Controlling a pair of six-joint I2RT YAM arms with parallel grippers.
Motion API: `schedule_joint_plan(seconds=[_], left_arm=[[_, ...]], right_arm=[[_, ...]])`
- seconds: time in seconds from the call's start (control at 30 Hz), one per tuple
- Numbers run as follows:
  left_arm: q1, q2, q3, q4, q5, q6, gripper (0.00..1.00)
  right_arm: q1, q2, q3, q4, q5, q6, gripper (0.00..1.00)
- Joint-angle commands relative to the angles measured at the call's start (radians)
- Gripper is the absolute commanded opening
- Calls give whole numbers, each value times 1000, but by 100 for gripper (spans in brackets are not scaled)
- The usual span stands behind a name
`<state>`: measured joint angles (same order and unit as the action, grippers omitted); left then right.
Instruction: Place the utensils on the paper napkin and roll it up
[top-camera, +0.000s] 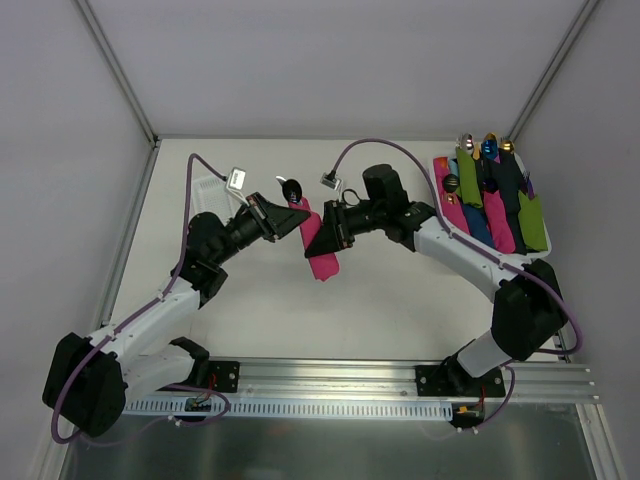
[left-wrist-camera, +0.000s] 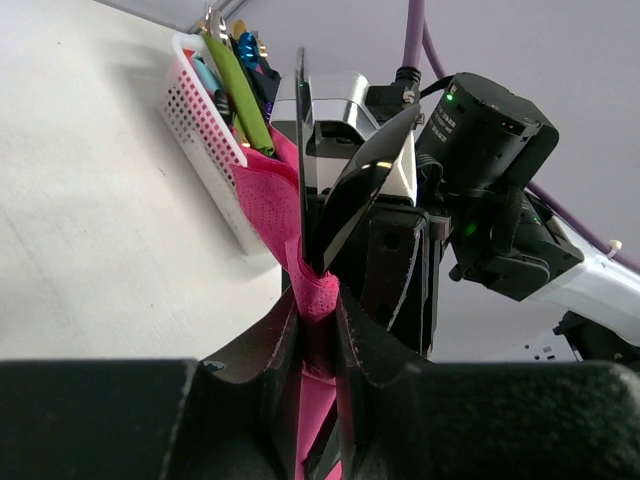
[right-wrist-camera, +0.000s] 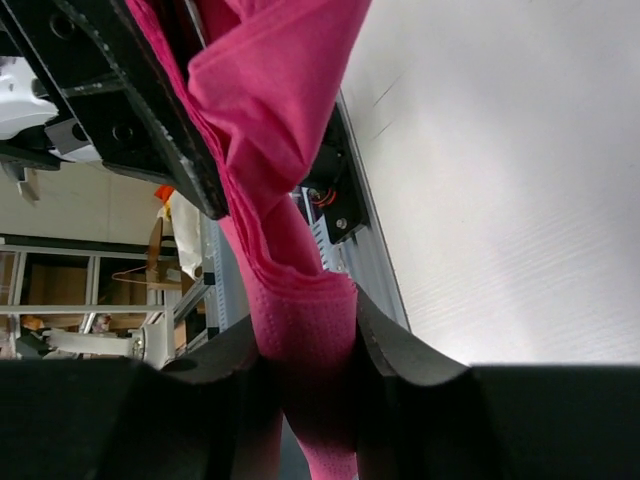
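**Roll mostly formed, held at both ends**

Progress, as I read it: the placing step is done. The utensils are inside the paper napkin, with their dark heads sticking out of its top at centre frame in the left wrist view. The napkin is already wrapped into a slim pink roll, so rolling looks well along. It isn't tidy though. In the right wrist view the upper part is loose and crumpled, with a fold flaring toward the top of the frame. My call is that what's left is tightening the wrap and setting the roll down on the surface.

Fingers:
- The left fingers are clenched on the paper napkin. In the left wrist view, bottom centre, the pink paper is pinched tight between them just below the utensil heads.
- The right fingers are grasping the paper napkin too. In the right wrist view, bottom centre, the roll fills the gap and touches both fingers.

Location: in the top view the roll is at mid frame, slanting from upper left to lower right. The two sets of fingers sit just beside each other on it, and its lower end pokes out below the right fingers. From the wrist views it looks lifted off the surface, but I can't confirm that from the top view.
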<state>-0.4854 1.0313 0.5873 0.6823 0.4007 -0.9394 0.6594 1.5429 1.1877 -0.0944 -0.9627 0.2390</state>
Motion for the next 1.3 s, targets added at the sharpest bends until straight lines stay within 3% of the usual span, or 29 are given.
schedule_joint_plan(seconds=[0.0,0.03,0.1,0.2,0.37,0.57,0.73,1.0,1.27], left_arm=[[-7,9,25,98,27,-10,0],[-7,7,23,103,29,-12,0],[-7,3,26,102,29,-10,0],[-5,-22,43,31,12,22,0],[-1,-51,77,-102,-22,92,0],[1,-43,89,-159,-43,102,0],[-1,-33,94,-170,-46,99,0],[-1,-25,92,-138,-30,74,0],[1,-13,89,-81,7,45,0]], right_arm=[[-1,-26,1,130,-99,71,29],[-1,-23,1,128,-97,74,30],[-6,-26,-3,101,-55,62,43],[-32,-35,29,-80,66,-65,52],[-115,-116,58,-229,283,-194,58],[-129,-211,142,-343,528,-351,63],[-103,-241,217,-409,571,-389,61],[29,-213,204,-421,545,-402,43],[43,-152,185,-393,509,-389,44]])
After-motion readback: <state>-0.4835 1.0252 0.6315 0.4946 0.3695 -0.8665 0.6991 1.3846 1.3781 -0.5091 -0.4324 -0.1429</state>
